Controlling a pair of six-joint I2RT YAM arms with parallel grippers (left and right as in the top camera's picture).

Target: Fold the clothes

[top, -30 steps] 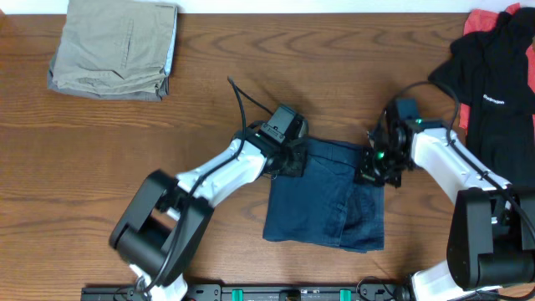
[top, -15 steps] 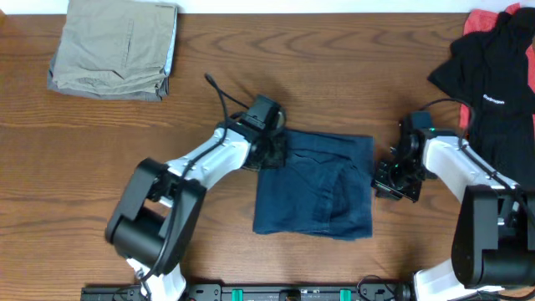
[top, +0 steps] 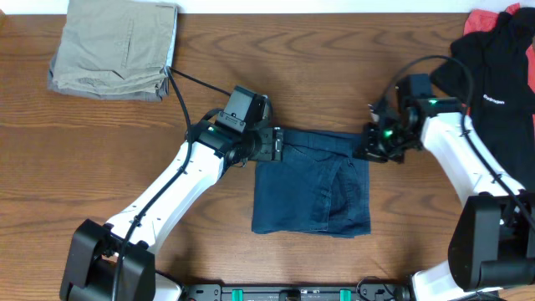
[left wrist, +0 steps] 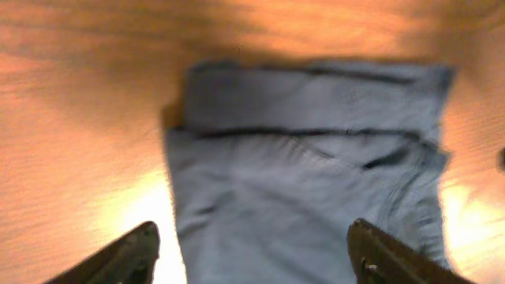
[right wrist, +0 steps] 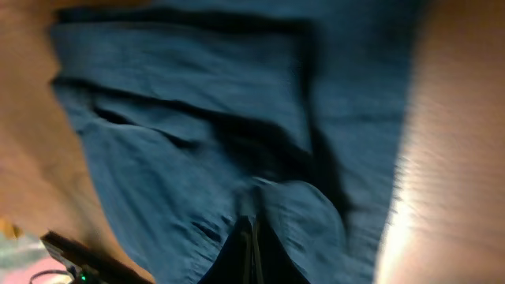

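Navy denim clothes (top: 311,191); khaki trousers (top: 113,48); black T-shirt (top: 493,84), white lettering; brown woodgrain table (top: 84,167).

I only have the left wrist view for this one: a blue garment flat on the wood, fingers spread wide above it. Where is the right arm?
Observer: In the overhead view, the right gripper is at the top right corner of the blue garment. The left gripper is opposite it at the top left corner.
Operator: Is the right one gripping the cloth?
Observer: I cannot tell. The right wrist view is blurred, and its fingers show only as a narrow dark shape over the fabric.
Operator: Is anything else on the table?
Observer: Other clothes lie apart from the garment: folded khaki trousers at the top left and a black T-shirt at the right edge.
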